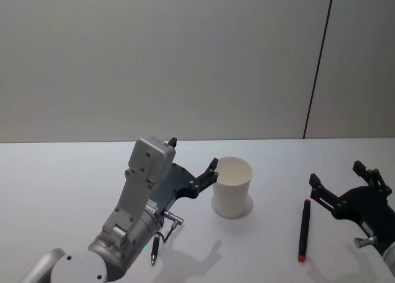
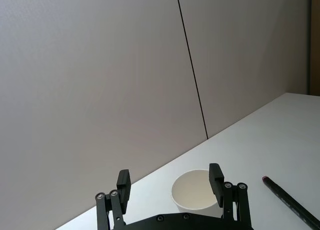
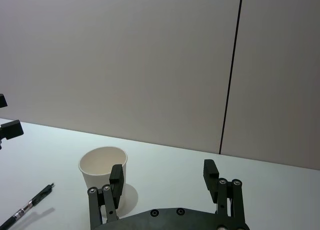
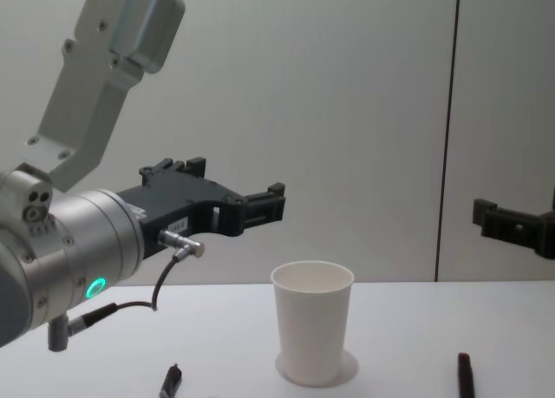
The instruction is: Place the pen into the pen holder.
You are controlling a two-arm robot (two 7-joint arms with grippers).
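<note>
The pen, a slim black stick with a red end (image 1: 303, 229), lies flat on the white bench (image 1: 62, 184), right of the pen holder, a plain white paper cup (image 1: 232, 186) standing upright mid-bench. We see the right gripper (image 1: 336, 173) hovering just right of the pen, claw spread and empty. The left gripper (image 1: 193, 153) hangs above the bench, left of the cup, likewise spread and empty. A 2nd black pen (image 1: 155, 248) lies farther left, toward the bench's near edge.
</note>
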